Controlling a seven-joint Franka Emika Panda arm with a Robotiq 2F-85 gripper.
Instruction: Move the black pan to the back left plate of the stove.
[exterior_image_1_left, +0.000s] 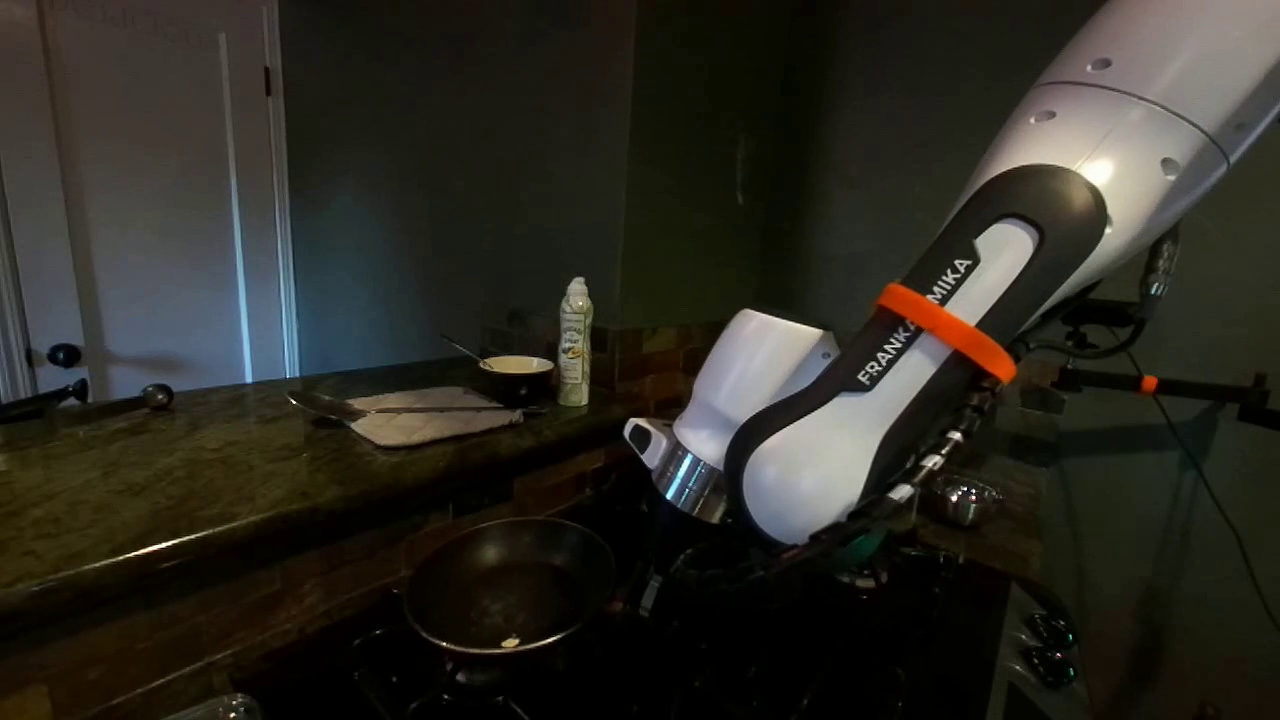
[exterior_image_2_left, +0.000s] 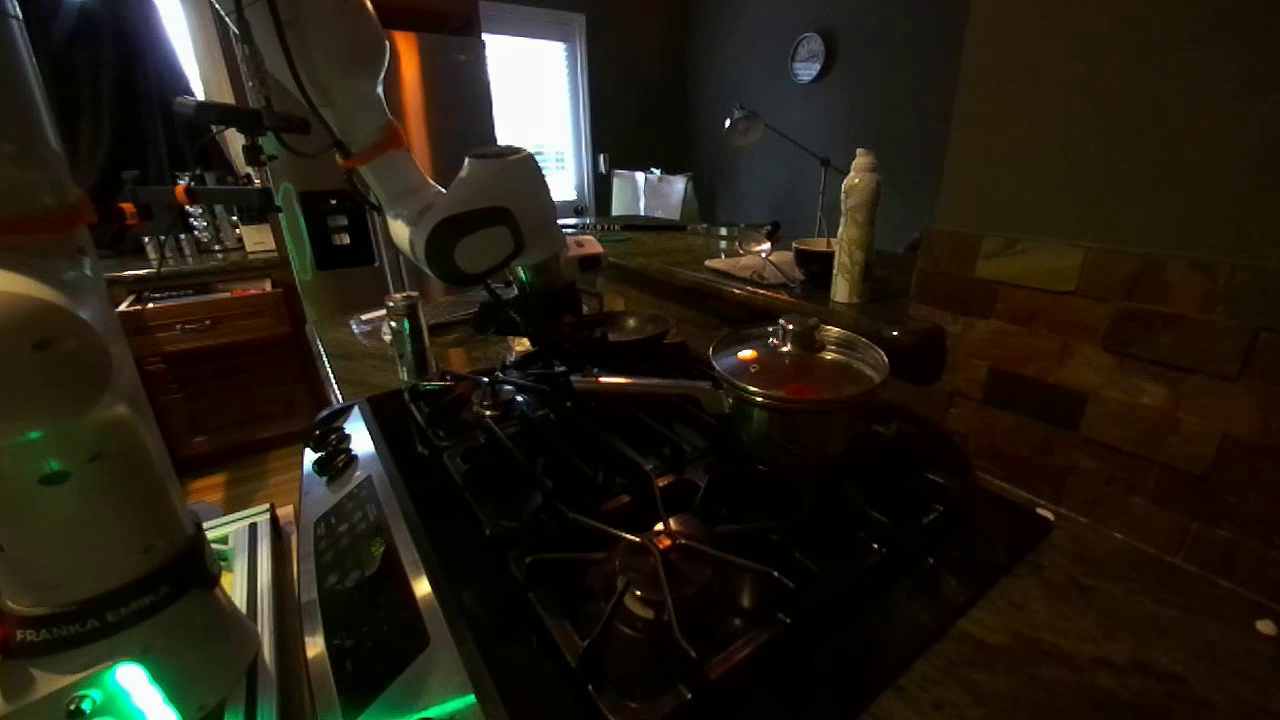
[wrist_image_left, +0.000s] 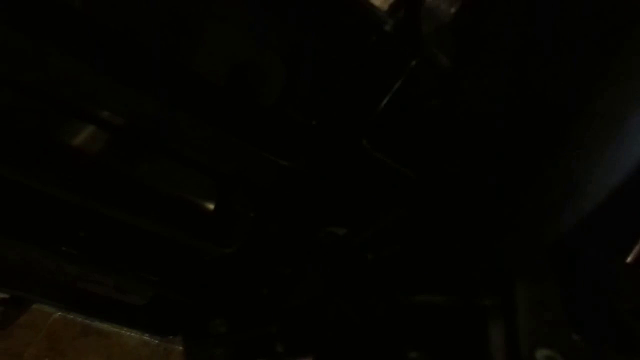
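The black pan (exterior_image_1_left: 505, 585) is near the counter wall in an exterior view, with a small pale bit inside; its rim also shows in an exterior view (exterior_image_2_left: 635, 326), partly behind my gripper. It is over the black gas stove (exterior_image_2_left: 660, 560), roughly level; I cannot tell whether it rests on the grate. My gripper (exterior_image_1_left: 645, 595) is low, close beside the pan's edge, where its handle is lost in the dark. It also shows as a dark shape in an exterior view (exterior_image_2_left: 540, 325). The wrist view is almost black, so the fingers and any hold on the handle are hidden.
A lidded pot (exterior_image_2_left: 798, 390) with a long handle (exterior_image_2_left: 645, 384) stands on the stove. A raised counter (exterior_image_1_left: 200, 500) runs behind, holding a spray bottle (exterior_image_1_left: 575, 345), a bowl (exterior_image_1_left: 517, 380) and a cloth (exterior_image_1_left: 430, 420). A metal grinder (exterior_image_2_left: 408, 335) stands near the stove's corner.
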